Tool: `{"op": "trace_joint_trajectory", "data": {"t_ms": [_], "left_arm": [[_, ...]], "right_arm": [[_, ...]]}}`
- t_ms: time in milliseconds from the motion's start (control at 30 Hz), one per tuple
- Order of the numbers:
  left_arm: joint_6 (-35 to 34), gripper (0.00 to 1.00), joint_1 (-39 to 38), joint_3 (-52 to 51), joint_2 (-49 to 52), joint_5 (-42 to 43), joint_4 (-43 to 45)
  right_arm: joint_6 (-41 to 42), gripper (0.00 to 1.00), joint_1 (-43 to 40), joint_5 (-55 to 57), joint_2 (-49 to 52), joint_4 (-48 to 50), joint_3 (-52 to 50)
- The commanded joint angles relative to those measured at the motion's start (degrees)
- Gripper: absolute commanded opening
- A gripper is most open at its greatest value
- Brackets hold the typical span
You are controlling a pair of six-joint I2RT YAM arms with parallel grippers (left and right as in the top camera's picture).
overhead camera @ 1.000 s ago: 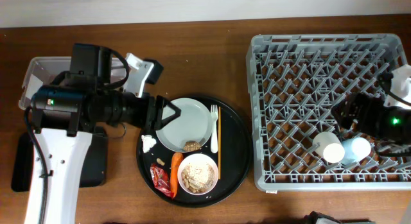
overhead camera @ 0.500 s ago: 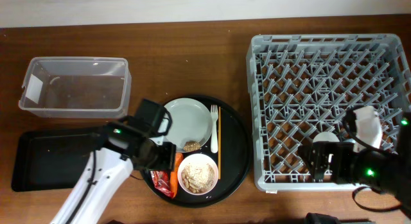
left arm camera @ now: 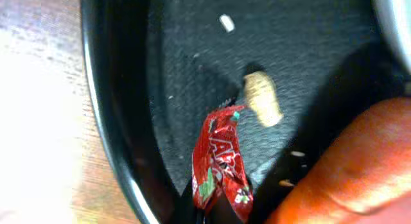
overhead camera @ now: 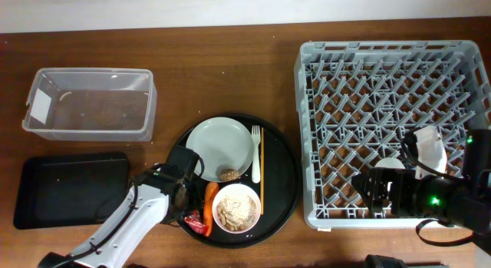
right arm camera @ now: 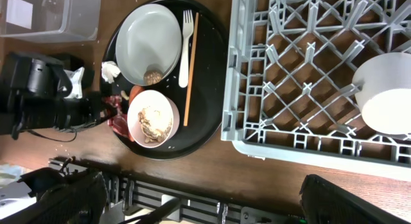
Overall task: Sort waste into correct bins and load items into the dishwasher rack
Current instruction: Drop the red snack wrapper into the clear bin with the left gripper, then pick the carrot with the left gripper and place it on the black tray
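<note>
On the round black tray [left arm camera: 109, 128], my left gripper [left arm camera: 215, 210] is shut on the lower end of the red snack wrapper [left arm camera: 221, 163]. The orange carrot [left arm camera: 347, 166] lies just to its right, and a brown food scrap [left arm camera: 263, 99] lies beyond the wrapper. From overhead, the left gripper [overhead camera: 189, 213] sits at the tray's front left beside the carrot [overhead camera: 211, 195] and the white bowl [overhead camera: 236, 208] of rice. The plate [overhead camera: 221, 149], fork [overhead camera: 255, 153] and chopsticks [overhead camera: 261, 168] lie behind. The tissue [right arm camera: 110, 71] is beside the plate. My right gripper [overhead camera: 374, 193] hangs open over the dishwasher rack [overhead camera: 391, 84], near a white cup [right arm camera: 385, 92].
The clear tub [overhead camera: 88, 103] stands at the back left. The shallow black tray [overhead camera: 69, 187] lies in front of it, left of my left arm. The rack's front wall [overhead camera: 383, 218] is close to the table's front edge.
My left arm came down from high above the plate to the round tray and shut on the red wrapper. My right arm drew back toward the rack's front and opened slightly wider.
</note>
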Motion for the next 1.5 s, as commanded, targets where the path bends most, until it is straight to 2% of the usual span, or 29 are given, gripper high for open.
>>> {"op": "trace_joint_trajectory", "data": {"t_ms": [0, 33, 67, 100, 133, 167, 233, 300, 367, 400, 467, 500, 533, 600, 633, 733, 800, 867, 1067, 1100, 1133, 1167, 1200, 1267, 1333, 1367, 1467], "left_arm": [[8.9, 0.01, 3.4, 20.3, -0.9, -1.9, -16.3], [11.2, 0.01, 5.6, 29.6, -0.9, -6.9, -20.6], [13.3, 0.01, 8.0, 35.3, -0.9, -9.6, -21.0], [15.8, 0.01, 13.6, 39.1, -0.9, -13.9, -16.2], [16.4, 0.01, 16.9, 39.0, -0.5, -15.1, -12.6], [16.4, 0.0, 23.3, 39.0, 2.3, -15.2, -5.6], [16.4, 0.01, 29.1, 39.0, 7.8, -14.8, 4.1], [16.4, 0.01, 33.3, 39.0, 16.4, -9.8, 17.2], [17.2, 0.35, 33.4, 39.1, 19.1, -7.6, 19.9], [22.9, 0.67, 33.4, 40.9, 16.9, -4.3, 15.0], [23.8, 0.68, 32.7, 42.8, 11.6, -4.3, 6.7], [24.2, 0.67, 31.8, 42.8, 9.4, -3.8, 3.9], [24.8, 0.63, 29.4, 42.8, 7.3, 1.5, -3.3], [24.8, 0.64, 20.8, 40.9, 7.9, 3.8, -19.0], [24.8, 0.63, 16.5, 37.8, 8.4, 3.8, -20.8], [23.3, 0.61, 7.6, 24.3, 8.6, 0.8, -11.6], [21.9, 0.59, 7.7, 18.5, 8.8, -2.0, -3.4], [20.2, 0.49, 9.5, 15.0, 9.0, -2.9, 0.4], [20.0, 0.47, 10.0, 11.0, 12.7, -4.8, 8.0], [20.0, 0.38, 10.0, 11.0, 14.5, -4.8, 8.9], [20.0, 0.23, 10.0, 11.0, 15.0, -4.8, 9.2], [20.0, 0.11, 10.0, 11.3, 14.8, -4.8, 9.1], [20.0, 0.0, 10.0, 14.3, 14.3, -4.5, 5.2], [20.0, 0.01, 10.0, 27.4, 12.6, -4.4, -10.4], [20.0, 0.0, 10.4, 41.9, 11.8, -9.0, -19.1], [20.0, 0.01, 11.9, 45.9, 11.8, -12.6, -18.2], [20.2, 0.0, 22.5, 46.6, 14.3, -13.4, -5.2]], "right_arm": [[-0.8, 1.0, 0.4, 0.5, -0.4, -0.2, -0.1], [-0.8, 1.0, 0.4, 0.5, -0.4, -0.2, -0.1], [-0.8, 1.0, 0.4, 0.5, -0.4, -0.2, -0.1], [-0.8, 1.0, 0.4, 0.5, -0.4, -0.2, -0.1], [-0.8, 1.0, 0.4, 0.5, -0.4, -0.2, -0.1], [-0.8, 1.0, 0.4, 0.5, -0.4, -0.2, -0.1], [-0.8, 1.0, 0.4, 0.5, -0.4, 0.1, -0.1], [-0.8, 1.0, 0.4, 0.5, -0.4, 0.5, -0.1], [-0.8, 1.0, 0.4, 0.5, -0.4, -0.2, -0.1], [-0.8, 1.0, 0.4, 0.5, -0.4, -0.4, -0.1], [-0.8, 1.0, 0.4, 0.5, -0.4, -0.5, -0.1], [-0.8, 1.0, 0.4, 0.5, -0.4, -0.7, -0.1], [-0.8, 1.0, 0.4, 0.5, -0.4, -0.8, -0.1], [-0.9, 1.0, 0.4, 0.5, -0.4, -0.8, -0.1], [-1.0, 1.0, 0.4, 0.6, -0.4, -0.9, -0.1], [-1.0, 1.0, 0.4, 0.6, -0.4, -0.9, -0.1], [-1.0, 1.0, 0.4, 0.6, -0.4, -0.9, -0.1], [-1.0, 1.0, 0.4, 0.6, -0.4, -1.0, -0.1], [-1.0, 1.0, 0.4, 2.0, -0.4, -1.0, -0.1], [-0.9, 1.0, 0.4, 2.0, -0.4, -1.0, -0.1], [-1.0, 1.0, 0.4, 2.0, -0.4, -1.0, -0.1], [-1.0, 1.0, 0.4, 2.0, -0.4, -1.0, -0.1], [-1.0, 1.0, 0.4, 2.0, -0.4, -1.0, -0.1], [-1.0, 1.0, 0.4, 2.0, -0.4, -1.0, -0.1], [-0.9, 1.0, 0.4, 2.0, -0.4, -1.0, -0.1], [-1.0, 1.0, 0.4, 2.0, -0.4, -1.0, -0.1], [-0.9, 1.0, 0.4, 2.0, -0.4, -0.9, -0.1]]}}
